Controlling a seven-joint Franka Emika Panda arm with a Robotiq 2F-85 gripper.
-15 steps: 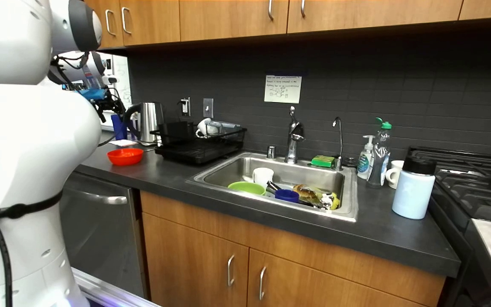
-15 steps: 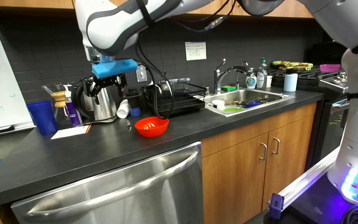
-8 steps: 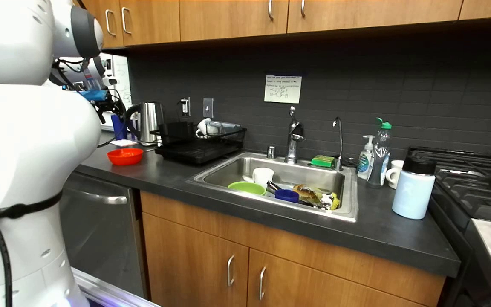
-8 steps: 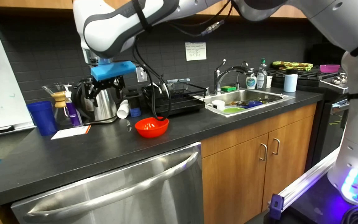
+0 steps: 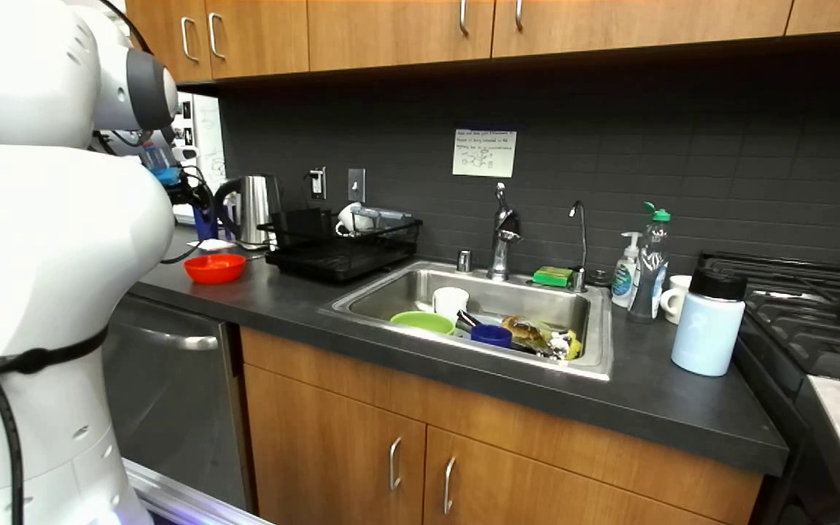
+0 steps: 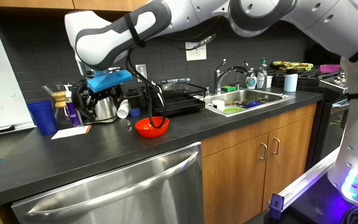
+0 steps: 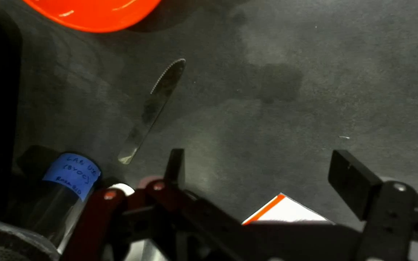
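My gripper (image 7: 261,168) stands open above the dark counter, with nothing between its fingers. In an exterior view the gripper (image 6: 104,105) hangs in front of the steel kettle (image 6: 105,111) and partly covers it; whether they touch I cannot tell. A table knife (image 7: 151,112) lies flat on the counter, up and left of the jaws in the wrist view. Farther up is the red-orange bowl (image 7: 96,16), cut by the frame edge; both exterior views show this bowl (image 6: 146,130) (image 5: 214,270). A white paper with an orange stripe (image 7: 289,212) lies below, partly hidden by the gripper.
Near the kettle stand a blue cup (image 6: 42,118), a purple pump bottle (image 6: 73,112) and a blue-labelled container (image 7: 73,174). A black dish rack (image 6: 182,104) adjoins the sink (image 5: 599,350), which holds dishes. A cable (image 6: 150,105) loops down over the bowl.
The arm has come lower, and the gripper has shifted down in an exterior view, with its cable loop. The jaws stay open. Objects on the counter have not moved.
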